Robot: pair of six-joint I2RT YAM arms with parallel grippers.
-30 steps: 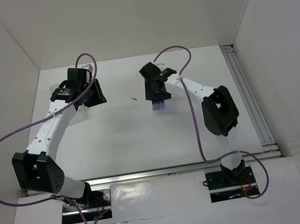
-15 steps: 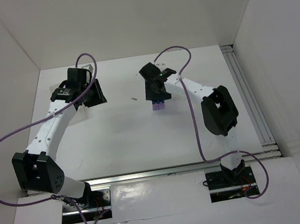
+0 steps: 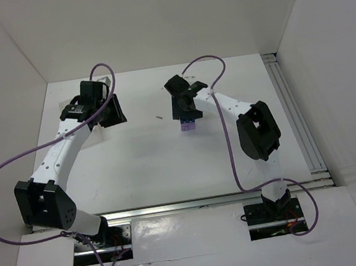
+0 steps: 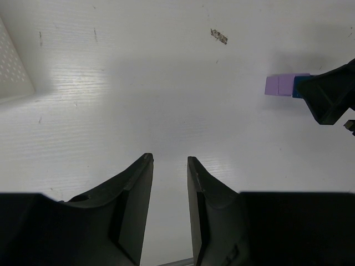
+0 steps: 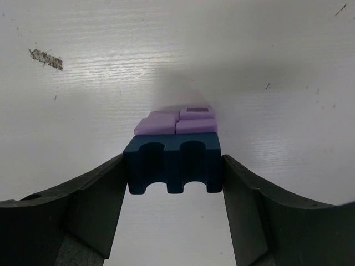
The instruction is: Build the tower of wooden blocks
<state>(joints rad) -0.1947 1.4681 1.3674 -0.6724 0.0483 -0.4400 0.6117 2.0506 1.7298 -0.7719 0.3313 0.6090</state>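
Right gripper (image 5: pixel 173 159) gripped dark blue block (image 5: pixel 172 169) by both sides, centre of wrist view, touching light purple blocks (image 5: pixel 175 123) just above it in frame. Judgement: keep blue edges square to purple, press straight, open slowly. Left gripper (image 4: pixel 169 163) half-open, empty, bottom centre.

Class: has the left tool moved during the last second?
No. The left tool keeps the same gap from the dark scuff beside it.
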